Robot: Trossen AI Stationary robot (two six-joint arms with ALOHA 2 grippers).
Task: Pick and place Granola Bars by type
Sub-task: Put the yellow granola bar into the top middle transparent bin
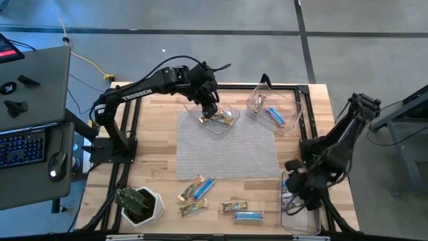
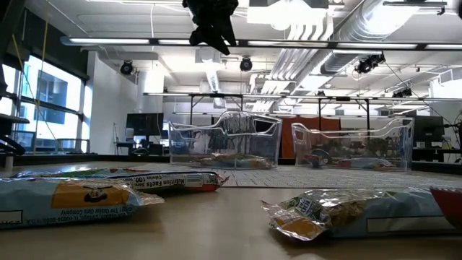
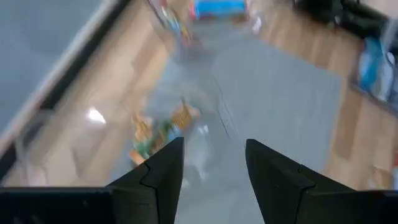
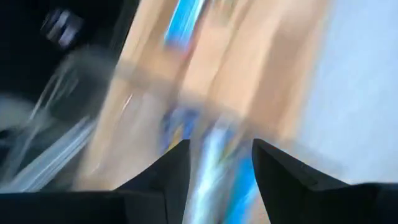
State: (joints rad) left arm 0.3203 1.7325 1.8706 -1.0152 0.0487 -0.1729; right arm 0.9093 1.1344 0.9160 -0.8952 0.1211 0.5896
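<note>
- Left gripper (image 1: 208, 107) hangs open and empty over a clear bin (image 1: 231, 125) holding tan bars (image 3: 158, 129) (plainest from its wrist).
- Right gripper (image 4: 214, 163), open, is above a blue bar (image 4: 214, 177); a potted plant (image 1: 139, 203) stands near five loose bars (image 1: 200, 189).

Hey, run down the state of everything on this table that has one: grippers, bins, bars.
Left gripper: open, empty, above the left clear plastic bin.
Left clear plastic bin: upright, holds tan bars.
Right clear plastic bin: upright, holds a blue bar.
Right gripper: open, by the table's right edge.
Loose wrapped bars: lying flat, unsorted.
</note>
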